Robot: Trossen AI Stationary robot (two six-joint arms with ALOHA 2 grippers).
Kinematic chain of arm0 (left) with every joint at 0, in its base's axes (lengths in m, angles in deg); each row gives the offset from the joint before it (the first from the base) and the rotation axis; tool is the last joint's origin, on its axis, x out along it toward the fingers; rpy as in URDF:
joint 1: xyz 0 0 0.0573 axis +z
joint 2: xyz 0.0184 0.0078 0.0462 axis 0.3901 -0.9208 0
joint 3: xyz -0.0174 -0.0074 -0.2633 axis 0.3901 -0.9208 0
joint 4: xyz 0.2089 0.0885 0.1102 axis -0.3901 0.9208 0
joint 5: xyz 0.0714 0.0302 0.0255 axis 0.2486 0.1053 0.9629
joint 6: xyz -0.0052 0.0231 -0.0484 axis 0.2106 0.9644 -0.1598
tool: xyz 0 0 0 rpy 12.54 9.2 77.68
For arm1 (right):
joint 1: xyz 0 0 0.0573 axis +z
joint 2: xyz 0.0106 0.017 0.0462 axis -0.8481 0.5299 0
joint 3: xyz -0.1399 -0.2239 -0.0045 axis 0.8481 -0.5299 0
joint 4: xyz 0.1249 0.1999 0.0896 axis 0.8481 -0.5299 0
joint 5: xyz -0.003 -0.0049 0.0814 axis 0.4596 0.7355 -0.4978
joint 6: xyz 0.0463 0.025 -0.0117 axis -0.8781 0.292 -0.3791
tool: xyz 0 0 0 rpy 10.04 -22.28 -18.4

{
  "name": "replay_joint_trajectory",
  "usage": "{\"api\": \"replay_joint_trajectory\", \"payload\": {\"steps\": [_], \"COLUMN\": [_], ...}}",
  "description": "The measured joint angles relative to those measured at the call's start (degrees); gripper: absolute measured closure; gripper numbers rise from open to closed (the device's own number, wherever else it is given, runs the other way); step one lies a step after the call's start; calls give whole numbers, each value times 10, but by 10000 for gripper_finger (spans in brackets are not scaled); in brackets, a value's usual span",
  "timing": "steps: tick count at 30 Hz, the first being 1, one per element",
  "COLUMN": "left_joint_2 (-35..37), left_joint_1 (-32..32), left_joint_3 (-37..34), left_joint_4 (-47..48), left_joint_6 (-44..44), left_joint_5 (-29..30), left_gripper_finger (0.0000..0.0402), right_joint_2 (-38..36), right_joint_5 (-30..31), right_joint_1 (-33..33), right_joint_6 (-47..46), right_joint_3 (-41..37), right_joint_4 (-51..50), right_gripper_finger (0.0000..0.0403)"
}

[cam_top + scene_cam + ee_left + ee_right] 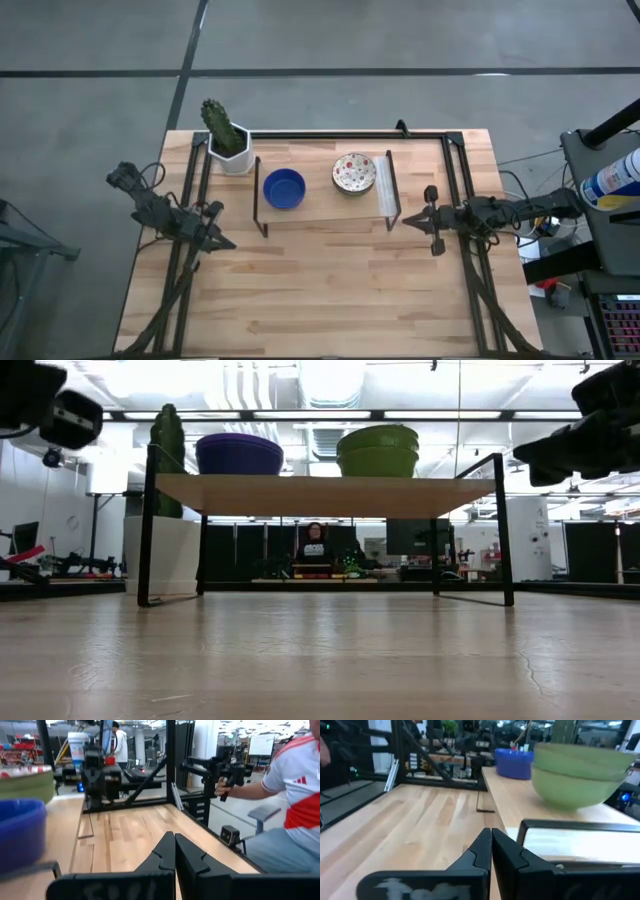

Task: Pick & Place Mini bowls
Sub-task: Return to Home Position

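A deep blue mini bowl (284, 188) and a cream, red-green speckled mini bowl (354, 172) sit on their bases, side by side, on a raised wooden shelf (320, 208). From the low view the speckled one, green outside (378, 450), looks like a stack. My left gripper (230, 243) hovers shut off the shelf's left end, above the table; in its wrist view (175, 842) the blue bowl (20, 840) is close by. My right gripper (406, 220) hovers shut off the shelf's right end (491, 837), near the green-sided bowl (575, 775).
A white pot with a green cactus (228, 140) stands at the shelf's far left corner. The shelf stands on thin black legs (146, 525) with open space beneath. Bare wooden table (320, 290) stretches toward the near edge. A person in a white and red shirt (295, 795) sits beyond the table.
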Motion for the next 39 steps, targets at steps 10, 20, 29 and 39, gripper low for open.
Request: {"api": "replay_joint_trajectory", "payload": {"steps": [10,20,29,39], "left_joint_2": [0,-4,-5,-5], "left_joint_1": [0,0,0,0], "left_joint_3": [-18,-28,-29,-29], "left_joint_4": [26,15,16,18], "left_joint_6": [-14,-15,-16,-16], "left_joint_5": [15,36,36,36], "left_gripper_finger": [401,401,401,401], "right_joint_2": [-12,-9,-9,-9], "right_joint_5": [0,-1,-2,-1], "right_joint_1": [0,1,1,1], "right_joint_6": [182,162,105,105], "right_joint_3": [0,0,0,0], "right_joint_4": [-1,-1,0,-1], "right_gripper_finger": [394,394,394,394]}}
